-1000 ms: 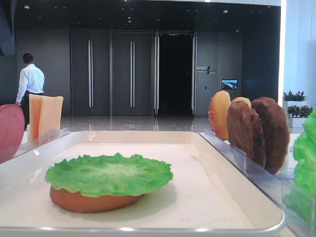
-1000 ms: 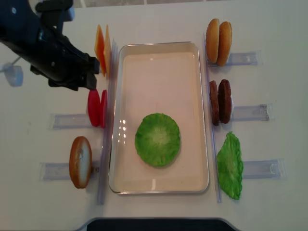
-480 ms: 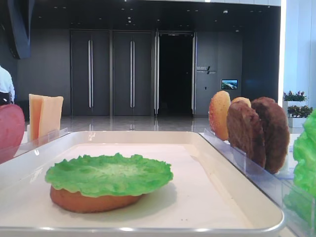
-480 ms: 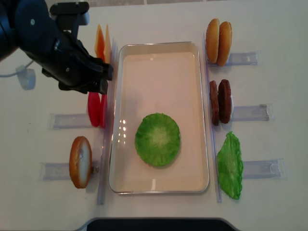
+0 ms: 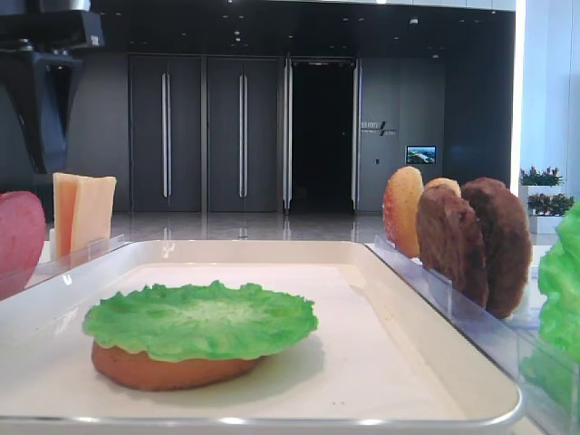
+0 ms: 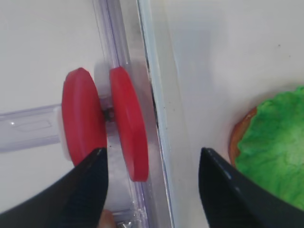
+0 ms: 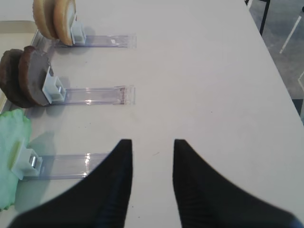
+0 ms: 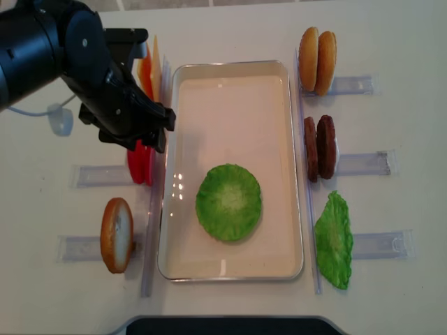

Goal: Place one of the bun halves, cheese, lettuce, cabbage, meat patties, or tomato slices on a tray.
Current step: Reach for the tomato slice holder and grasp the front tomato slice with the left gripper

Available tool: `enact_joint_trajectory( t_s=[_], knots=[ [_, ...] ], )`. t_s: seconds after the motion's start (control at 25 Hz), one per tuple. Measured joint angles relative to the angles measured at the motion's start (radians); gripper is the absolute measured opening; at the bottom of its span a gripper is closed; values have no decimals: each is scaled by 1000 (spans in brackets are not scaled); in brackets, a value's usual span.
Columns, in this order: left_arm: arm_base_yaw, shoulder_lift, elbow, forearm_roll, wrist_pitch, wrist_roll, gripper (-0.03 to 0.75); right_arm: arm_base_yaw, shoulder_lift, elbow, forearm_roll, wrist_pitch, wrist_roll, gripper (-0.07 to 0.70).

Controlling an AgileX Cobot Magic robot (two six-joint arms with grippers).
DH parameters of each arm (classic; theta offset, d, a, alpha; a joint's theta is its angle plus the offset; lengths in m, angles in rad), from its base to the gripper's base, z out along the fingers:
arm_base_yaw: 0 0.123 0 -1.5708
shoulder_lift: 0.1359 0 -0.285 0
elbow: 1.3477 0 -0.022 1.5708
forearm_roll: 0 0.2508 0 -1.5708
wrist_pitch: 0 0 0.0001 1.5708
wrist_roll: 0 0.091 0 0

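Left gripper (image 6: 152,185): jaws apart, empty, above tomato slices (image 6: 107,124) standing upright beside tray (image 8: 230,105); acrylic divider (image 6: 121,52) stood between.

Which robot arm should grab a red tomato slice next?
Probably the left. Its open tool hangs right above the two flat round red tomato slices. The right tool sits far off, over bare table beside the clear holders.

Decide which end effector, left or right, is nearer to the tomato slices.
Left. The left end effector hangs open right over the tomato slices beside the tray. The right end effector is on the tray's far side, over bare table beside the meat patties.
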Motion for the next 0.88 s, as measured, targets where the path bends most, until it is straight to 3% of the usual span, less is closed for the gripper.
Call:
enact_joint_trajectory(
  t_s=[0.32,0.88],
  knots=[
    [0,23,0,0,-62,0,461,0,0,0,0,0,0,237],
    [0,83,0,11,-64,-1,461,0,0,0,0,0,0,237]
  ],
)
